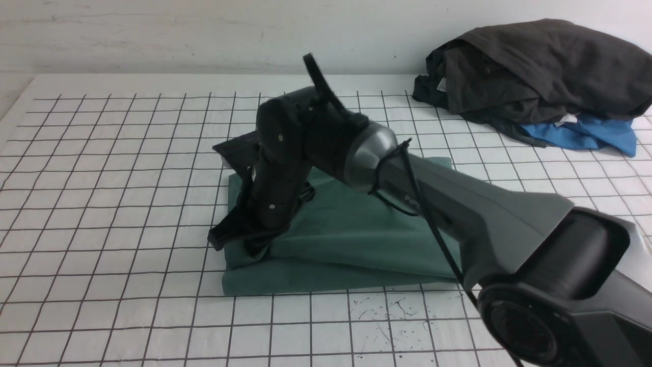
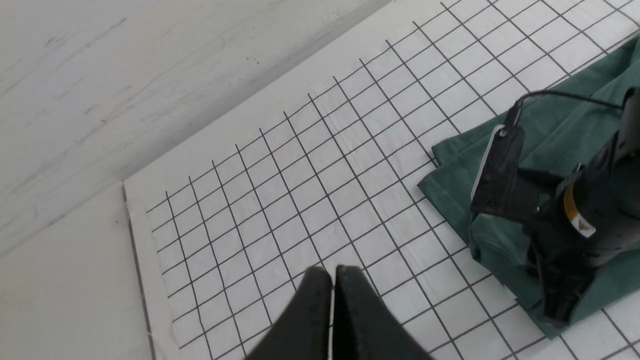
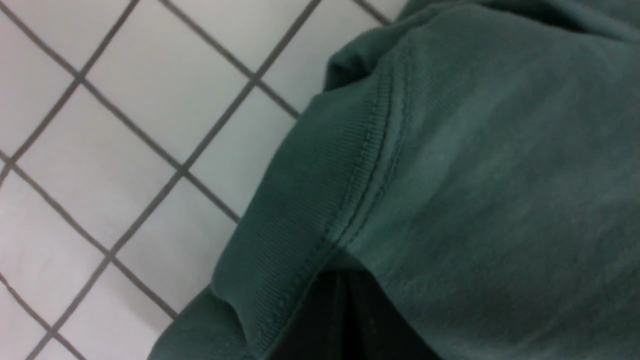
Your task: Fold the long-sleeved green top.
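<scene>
One green long-sleeved top (image 1: 351,239), folded, on worktop (image 1: 102,204). The right claw (image 3: 346,310) is clamped on its ribbed edge, shown by right wrist view only. The left claw (image 2: 332,290) is closed, empty.

Closed right hand (image 3: 344,302) pinches ribbed edge of green top (image 3: 475,175)

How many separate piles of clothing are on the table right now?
2. The green long-sleeved top lies folded in the middle; a dark heap sits at the far right, with a blue garment under it. That heap may hide more pieces.
</scene>
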Robot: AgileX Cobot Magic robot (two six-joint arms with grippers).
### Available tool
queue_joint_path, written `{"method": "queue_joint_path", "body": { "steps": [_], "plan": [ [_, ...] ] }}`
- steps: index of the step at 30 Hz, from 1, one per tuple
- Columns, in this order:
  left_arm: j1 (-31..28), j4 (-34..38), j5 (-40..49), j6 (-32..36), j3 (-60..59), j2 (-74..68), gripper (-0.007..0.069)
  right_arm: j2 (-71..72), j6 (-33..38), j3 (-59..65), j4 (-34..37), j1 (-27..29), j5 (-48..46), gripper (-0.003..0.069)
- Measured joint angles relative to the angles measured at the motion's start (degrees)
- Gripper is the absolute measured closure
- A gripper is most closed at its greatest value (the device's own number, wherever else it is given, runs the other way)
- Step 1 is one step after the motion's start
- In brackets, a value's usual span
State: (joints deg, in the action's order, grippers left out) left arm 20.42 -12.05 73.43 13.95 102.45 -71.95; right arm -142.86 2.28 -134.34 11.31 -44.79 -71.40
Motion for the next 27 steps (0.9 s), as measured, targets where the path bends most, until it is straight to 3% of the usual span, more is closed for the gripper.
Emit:
{"method": "queue_joint_path", "body": {
  "steps": [8, 14, 18, 27],
  "plan": [
    [0.0, 0.0, 0.0, -1.7, -0.2, 2.2, 0.0631, 6.9, 0.7, 0.0, -0.2, 1.2, -0.2, 0.0671],
    [0.0, 0.0, 0.0, -3.7, -7.8, 10.8, 0.0631, 22.7, 2.3, 0.0, -1.4, 2.3, -0.2, 0.0673],
    [0.0, 0.0, 0.0, -5.2, -18.2, 20.5, 0.0631, 32.8, 3.3, 1.9, -3.4, 2.3, -0.4, 0.0673],
    [0.0, 0.1, -2.1, -15.2, -47.3, 45.8, 0.0631, 60.9, 5.4, 28.7, -5.8, 2.3, -1.1, 0.0673]
  ]
}}
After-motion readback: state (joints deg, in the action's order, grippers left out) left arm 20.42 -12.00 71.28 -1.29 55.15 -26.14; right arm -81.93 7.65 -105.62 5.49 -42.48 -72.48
